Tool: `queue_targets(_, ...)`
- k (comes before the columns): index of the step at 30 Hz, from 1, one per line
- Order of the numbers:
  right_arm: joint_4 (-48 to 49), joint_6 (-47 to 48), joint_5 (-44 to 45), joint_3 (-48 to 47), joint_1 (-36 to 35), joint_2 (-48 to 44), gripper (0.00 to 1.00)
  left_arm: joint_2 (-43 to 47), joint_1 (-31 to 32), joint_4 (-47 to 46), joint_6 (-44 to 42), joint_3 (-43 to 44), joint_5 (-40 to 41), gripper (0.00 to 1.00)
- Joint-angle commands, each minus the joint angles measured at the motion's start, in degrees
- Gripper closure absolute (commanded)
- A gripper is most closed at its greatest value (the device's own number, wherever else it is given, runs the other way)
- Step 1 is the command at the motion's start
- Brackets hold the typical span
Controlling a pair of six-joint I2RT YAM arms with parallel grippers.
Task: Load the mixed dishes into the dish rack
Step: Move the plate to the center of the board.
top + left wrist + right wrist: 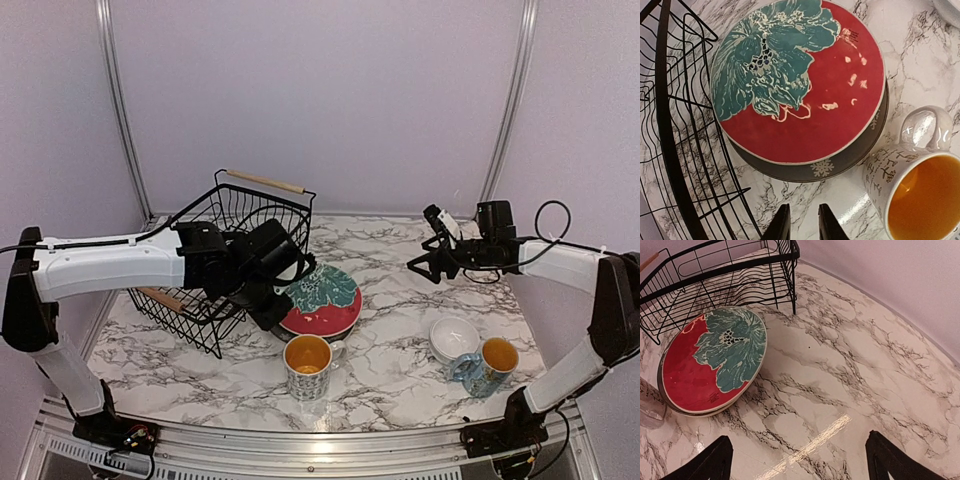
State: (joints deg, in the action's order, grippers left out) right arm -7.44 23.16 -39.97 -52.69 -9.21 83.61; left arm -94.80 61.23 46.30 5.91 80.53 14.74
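Right now my left claw [802,227] hangs nearly pinched, empty, likely set for the rim of the round red teal-leaf plate [805,100] stacked on a dark grey plate [822,169] beside the black wire dish rack [662,125]; my right claw [797,460] gapes wide, empty.

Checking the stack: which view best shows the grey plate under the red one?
Left wrist: the grey plate shows as a wide crescent with a snowflake under the red plate. Right wrist and top external show only a thin edge.
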Motion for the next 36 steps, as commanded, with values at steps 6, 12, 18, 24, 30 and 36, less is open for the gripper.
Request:
queue_targets(6,-1.2,1.7,-0.2,-2.1,-0.5,-1.6,0.1,-6.7,0.3,5.1,-0.9,0.2,9.1,0.86)
queue_targets(12,-1.5,1.4,-0.8,-2.2,-0.4,-1.4,0.1,-9.0,0.2,3.8,-0.7,-3.8,6.9,0.89)
queue_targets(18,-1.9,2.1,0.3,-2.4,-0.3,-2.0,0.1,-10.4,-2.0,-0.4,-0.9,-6.1,9.9,0.92)
queue_targets(24,-2.1,2.0,-0.3,-2.5,0.3,-2.1,0.1,-12.3,-3.9,-4.6,-0.5,-6.0,13.6,0.97)
queue_targets(30,-2.4,2.0,-0.6,-2.6,0.7,-2.2,0.09,-15.5,-5.5,-7.1,-2.0,-4.9,14.2,0.97)
queue_targets(36,-2.7,2.1,-0.6,-2.7,1.2,-2.1,0.09,-17.3,-7.1,-9.2,-1.9,-5.8,14.6,0.97)
